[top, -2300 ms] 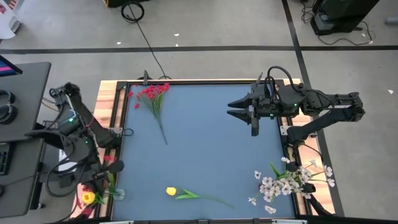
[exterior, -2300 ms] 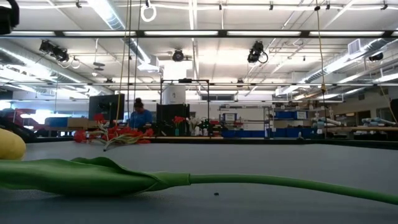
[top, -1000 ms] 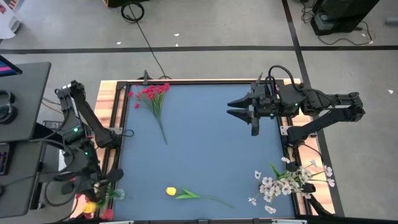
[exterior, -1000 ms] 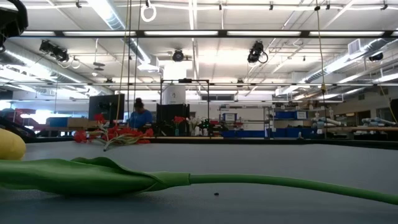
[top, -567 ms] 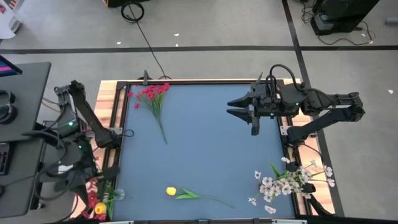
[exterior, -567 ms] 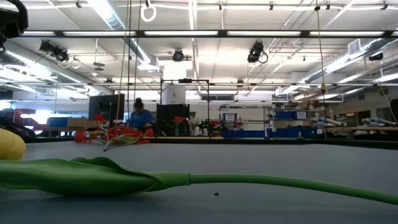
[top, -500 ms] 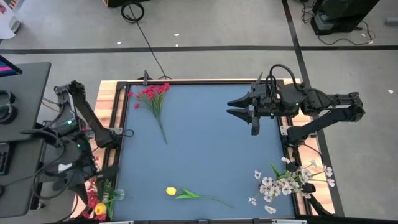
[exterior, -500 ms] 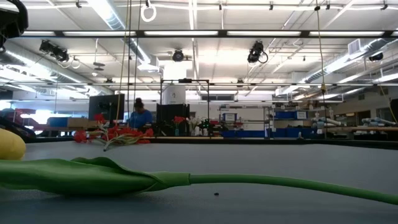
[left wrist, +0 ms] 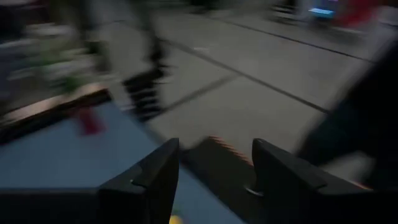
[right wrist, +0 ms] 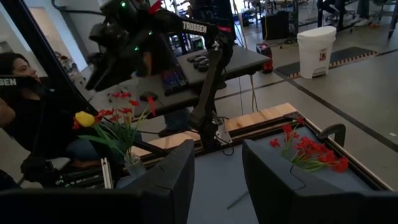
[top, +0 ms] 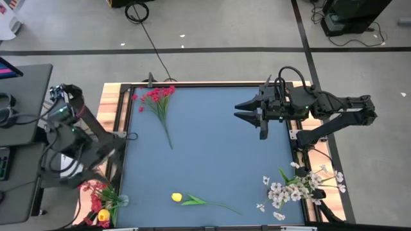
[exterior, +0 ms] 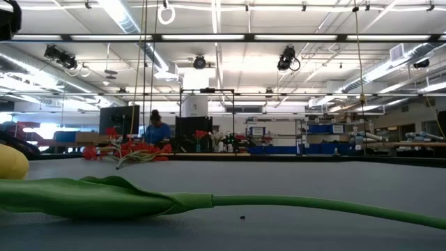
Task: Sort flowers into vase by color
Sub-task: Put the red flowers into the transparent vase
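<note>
A clear vase (right wrist: 133, 167) off the table's near left corner holds red blossoms and one yellow tulip (top: 103, 215). My left gripper (left wrist: 214, 180) stands open and empty, its arm (top: 70, 146) raised beside the table's left edge, on the far side of the vase. A second yellow tulip (top: 177, 197) lies flat on the blue mat near the front edge, and the low view shows its leaf (exterior: 104, 199) up close. A red flower spray (top: 155, 96) lies at the far left. White blossoms (top: 300, 186) cluster at the near right corner. My right gripper (top: 247, 111) hovers open at the far right.
A wooden frame (top: 108, 109) borders the mat. A desk with a keyboard (top: 19, 102) stands left of the table, and a seated person (right wrist: 15, 81) shows beyond it. The mat's middle (top: 218, 160) is bare.
My left arm has drawn up and away from the vase toward the table's far edge, swinging as it goes. The yellow tulip that was under the gripper now stands in the vase among the red blossoms. The right arm has kept still.
</note>
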